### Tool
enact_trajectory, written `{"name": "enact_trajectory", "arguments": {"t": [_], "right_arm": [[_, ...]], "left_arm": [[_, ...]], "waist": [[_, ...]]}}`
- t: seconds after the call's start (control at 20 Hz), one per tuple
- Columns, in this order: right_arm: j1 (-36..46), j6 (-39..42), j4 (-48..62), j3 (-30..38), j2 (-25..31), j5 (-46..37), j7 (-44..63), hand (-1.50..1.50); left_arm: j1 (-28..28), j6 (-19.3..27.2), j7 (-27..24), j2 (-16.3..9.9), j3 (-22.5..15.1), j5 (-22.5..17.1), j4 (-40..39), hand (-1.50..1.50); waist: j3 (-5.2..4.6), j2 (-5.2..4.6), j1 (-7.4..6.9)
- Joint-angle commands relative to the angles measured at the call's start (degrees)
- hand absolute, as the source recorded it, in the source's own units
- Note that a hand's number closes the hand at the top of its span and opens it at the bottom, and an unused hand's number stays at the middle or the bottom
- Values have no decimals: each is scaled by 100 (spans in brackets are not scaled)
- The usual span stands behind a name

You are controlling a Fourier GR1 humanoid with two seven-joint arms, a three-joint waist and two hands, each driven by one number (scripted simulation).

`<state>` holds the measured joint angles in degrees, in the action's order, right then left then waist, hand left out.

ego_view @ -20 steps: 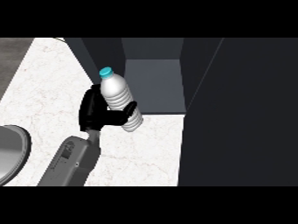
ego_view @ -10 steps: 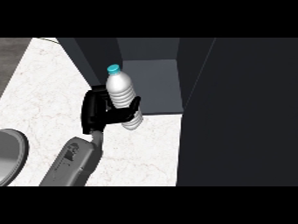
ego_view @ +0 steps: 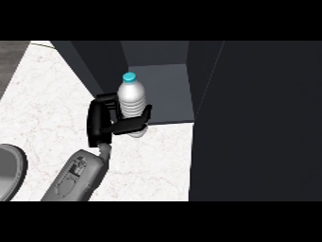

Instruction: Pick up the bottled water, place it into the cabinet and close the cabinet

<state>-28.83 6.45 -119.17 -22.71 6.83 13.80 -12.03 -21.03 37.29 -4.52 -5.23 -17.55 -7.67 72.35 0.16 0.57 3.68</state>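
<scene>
One hand in view, the left hand [ego_view: 104,124], coming up from the lower edge on a grey forearm; the right hand doesn't show. Its fingers [ego_view: 137,122] are curled round the lower body of the bottled water [ego_view: 132,99], thumb side wrapped across the front, so the bottle is held and lifted off the desk [ego_view: 45,94]. Bottle stands near upright, teal cap up, right at the front edge of the cabinet [ego_view: 163,90], whose opening faces the hand with a grey floor inside. Bottle base looks just outside or at the lip of that floor, can't tell exactly. A large dark panel on the right is probably the cabinet door [ego_view: 268,118], swung open. Step in hand: carry into the cabinet, pick is done. Next move likely calls for pushing the bottle further in over the cabinet floor, setting it down upright, opening the fingers, pulling the hand clear, then swinging the door shut.
</scene>
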Motion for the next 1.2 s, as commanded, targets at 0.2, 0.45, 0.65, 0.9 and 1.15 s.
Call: {"name": "enact_trajectory", "arguments": {"t": [0.2,0.45,0.65,0.9,1.15], "right_arm": [[128,102,238,-2,-5,44,-64,-150],[61,108,92,-78,62,-20,-3,-150],[182,-6,101,-103,-54,-56,53,-150],[159,193,125,71,87,167,-28,-150],[109,117,265,81,23,95,-124,-150]], "left_arm": [[-1739,265,341,-166,53,629,-1236,150],[-1674,499,370,-428,-29,902,-1452,150],[-1638,642,403,-441,-184,1073,-1734,-150],[-1651,807,546,-523,-189,1101,-1670,-150],[-1912,542,716,-575,-203,957,-2060,-150]], "waist": [[-2,-207,302],[-10,-215,386],[-18,-211,273],[-18,-242,344],[-21,-222,224]]}}
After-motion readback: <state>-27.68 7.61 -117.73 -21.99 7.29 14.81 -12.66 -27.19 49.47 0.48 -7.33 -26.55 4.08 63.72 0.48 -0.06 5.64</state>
